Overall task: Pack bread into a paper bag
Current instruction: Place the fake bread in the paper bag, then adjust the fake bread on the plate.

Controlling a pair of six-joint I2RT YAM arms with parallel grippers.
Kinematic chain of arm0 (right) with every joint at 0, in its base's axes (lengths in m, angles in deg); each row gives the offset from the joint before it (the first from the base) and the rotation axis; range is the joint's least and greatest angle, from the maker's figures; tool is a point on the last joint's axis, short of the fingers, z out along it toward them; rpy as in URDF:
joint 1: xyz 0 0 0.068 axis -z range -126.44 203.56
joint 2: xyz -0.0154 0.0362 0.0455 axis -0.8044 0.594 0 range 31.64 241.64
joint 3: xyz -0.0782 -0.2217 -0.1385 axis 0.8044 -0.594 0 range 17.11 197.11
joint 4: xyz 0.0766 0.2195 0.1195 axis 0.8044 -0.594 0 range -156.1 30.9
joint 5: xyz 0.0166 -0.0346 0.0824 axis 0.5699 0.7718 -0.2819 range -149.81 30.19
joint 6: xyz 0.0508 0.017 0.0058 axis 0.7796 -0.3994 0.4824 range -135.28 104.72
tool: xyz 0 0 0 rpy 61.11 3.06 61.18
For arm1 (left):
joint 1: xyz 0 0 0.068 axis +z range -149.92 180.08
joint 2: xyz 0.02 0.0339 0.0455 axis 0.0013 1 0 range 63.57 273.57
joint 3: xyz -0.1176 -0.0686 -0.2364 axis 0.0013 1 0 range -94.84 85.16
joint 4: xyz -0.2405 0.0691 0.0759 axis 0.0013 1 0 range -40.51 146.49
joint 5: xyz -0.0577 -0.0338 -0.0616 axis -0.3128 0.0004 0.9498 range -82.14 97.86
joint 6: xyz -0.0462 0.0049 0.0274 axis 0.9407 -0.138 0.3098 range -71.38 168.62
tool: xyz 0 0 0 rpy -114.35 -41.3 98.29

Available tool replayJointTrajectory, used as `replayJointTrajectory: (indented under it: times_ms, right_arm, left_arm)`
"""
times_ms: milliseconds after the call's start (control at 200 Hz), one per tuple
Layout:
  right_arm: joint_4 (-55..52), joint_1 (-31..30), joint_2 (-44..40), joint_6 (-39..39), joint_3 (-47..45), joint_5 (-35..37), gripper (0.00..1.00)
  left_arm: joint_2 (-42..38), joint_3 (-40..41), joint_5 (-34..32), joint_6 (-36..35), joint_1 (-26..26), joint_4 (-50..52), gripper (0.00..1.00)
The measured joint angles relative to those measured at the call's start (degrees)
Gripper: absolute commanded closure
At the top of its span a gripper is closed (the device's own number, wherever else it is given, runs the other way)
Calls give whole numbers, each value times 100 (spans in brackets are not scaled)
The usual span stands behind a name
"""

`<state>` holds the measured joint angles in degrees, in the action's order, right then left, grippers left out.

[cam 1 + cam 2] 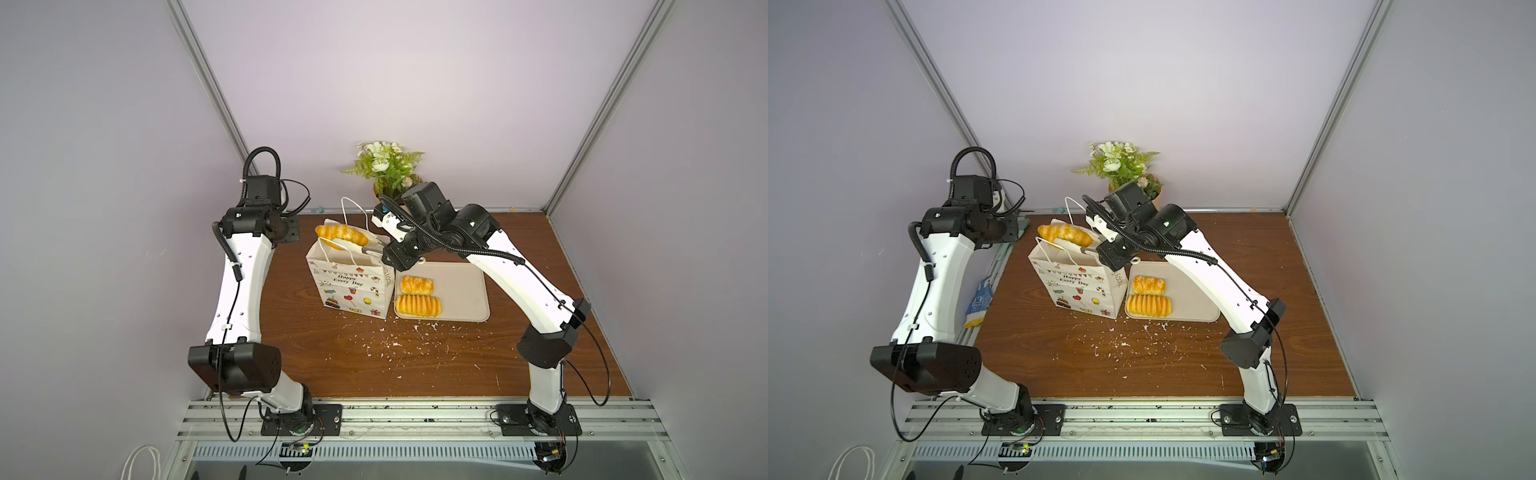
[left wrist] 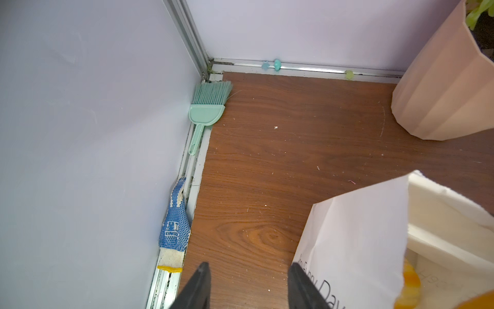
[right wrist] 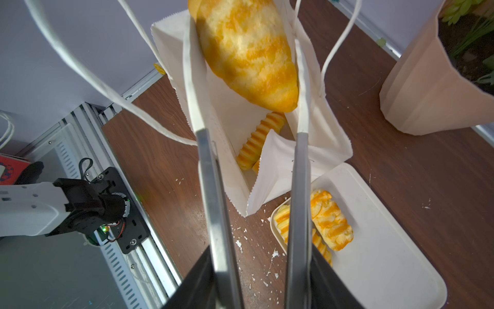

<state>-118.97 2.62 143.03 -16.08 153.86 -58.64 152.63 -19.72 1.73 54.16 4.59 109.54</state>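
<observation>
**Croissant lies across the bag's mouth, between the arms of the right gripper's tongs**

White flakes (image 1: 390,345) speckle the near half of the wood-grain desk (image 1: 436,374). Past them, a matte beige tray (image 1: 461,291) with rounded corners lies right of the desk's middle. At its left end a glossy ridged loaf (image 1: 417,306) lies nearest, with a braided bun (image 1: 417,285) close behind it.

Just beside that end of the tray stands the paper bag (image 1: 349,286), upright, of creased white paper with cord handles and printed party icons. The right wrist view shows a second ridged loaf (image 3: 260,139) down inside it. The croissant (image 1: 341,235), shiny, golden and tapered, lies across the open mouth.

The right gripper (image 3: 242,29) reaches in from the tray side. The slim metal arms of its white-tipped tongs run along either flank of the croissant, moderately apart. Whether they press it or only sit beside it I cannot tell.

The left gripper (image 2: 248,264) hangs toward the desk's far left corner. Its black tips are parted over bare wood, holding nothing, just beside the bag's side wall. A peach ribbed flowerpot (image 3: 417,88) stands at the far edge.
</observation>
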Motion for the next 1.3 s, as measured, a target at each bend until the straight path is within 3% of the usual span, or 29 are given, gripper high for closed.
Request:
replayJointTrajectory:
  times_ms: [365, 676, 996, 1301]
  right_arm:
    - [7, 2, -289, 4, -396, 199, 44]
    - [-39, 2, -695, 57, -208, 579, 43]
    - [-142, 74, -2107, 417, -1722, 1196, 43]
    - [52, 610, -2887, 938, -3742, 1207, 43]
  left_arm:
    - [2, 0, 153, 4, 0, 0, 50]
    - [46, 2, 1263, -28, -2, -28, 48]
    - [313, 28, 1781, -50, -94, -31, 50]
    - [450, 28, 2098, -94, -256, -33, 50]
